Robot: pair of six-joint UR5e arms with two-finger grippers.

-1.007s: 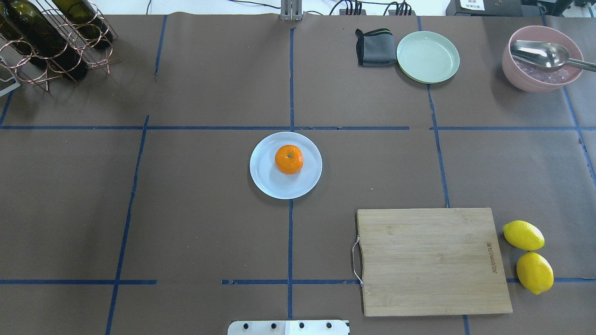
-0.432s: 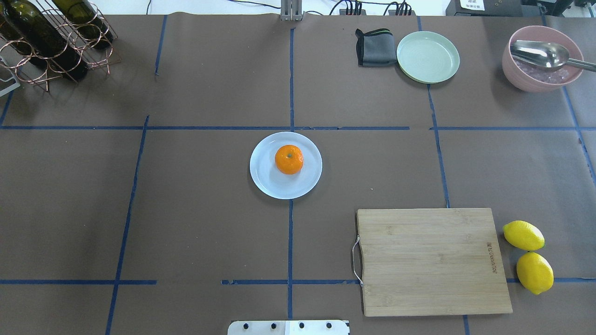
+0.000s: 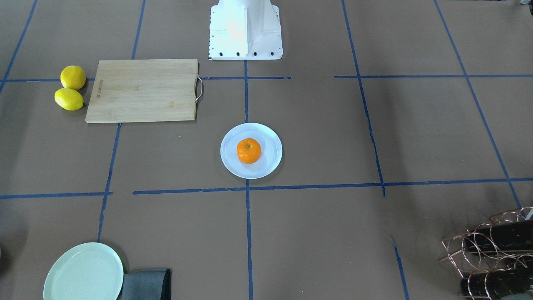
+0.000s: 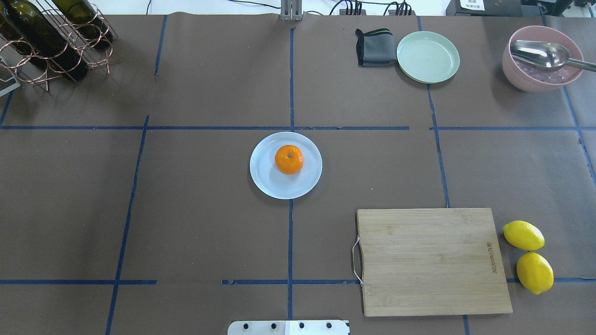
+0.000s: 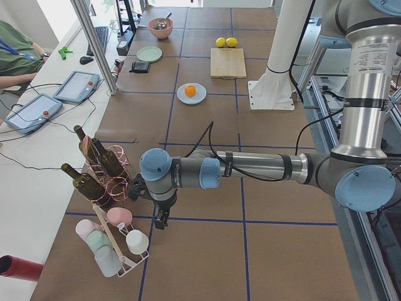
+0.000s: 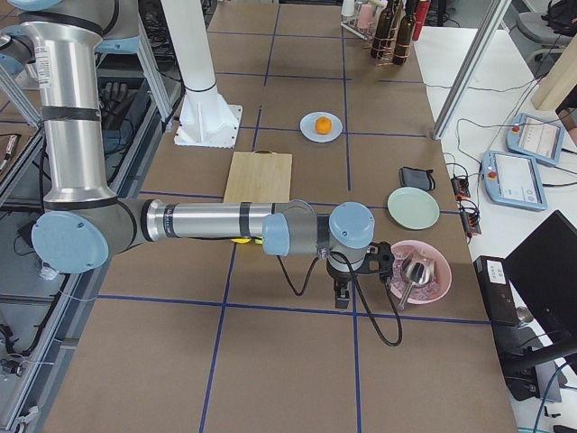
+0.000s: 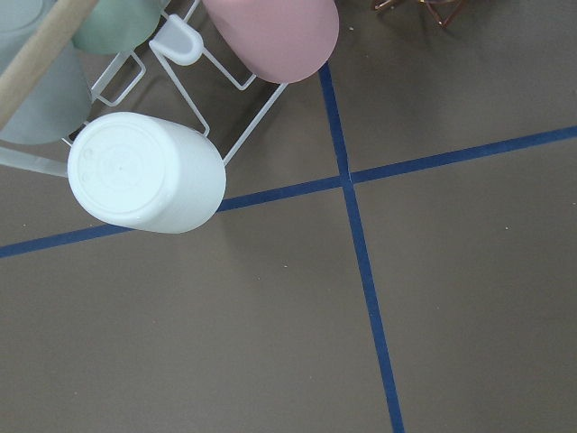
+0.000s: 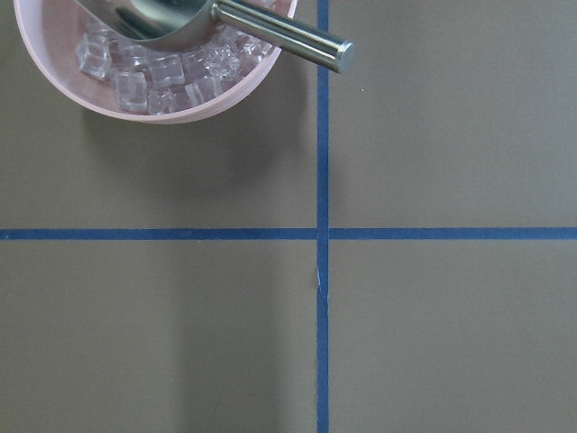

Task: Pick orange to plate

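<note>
The orange [image 4: 288, 159] rests stem-up on the pale bluish-white plate [image 4: 274, 186] at the middle of the table, slightly toward the plate's far side; the front view shows the orange [image 3: 248, 150] and plate [image 3: 268, 160] too. No gripper is near them. My left gripper [image 5: 161, 221] hangs over the table's left end beside a cup rack, seen only from the side, so I cannot tell its state. My right gripper [image 6: 341, 298] hangs over the right end next to the pink bowl; its state is likewise unclear.
A bamboo cutting board [image 4: 433, 260] lies front right with two lemons [image 4: 523, 235] beside it. A pale green plate [image 4: 428, 56], grey cloth [image 4: 374, 47] and pink bowl [image 4: 512, 74] of ice with a scoop stand at the back right. A wine rack [image 4: 51, 37] is back left.
</note>
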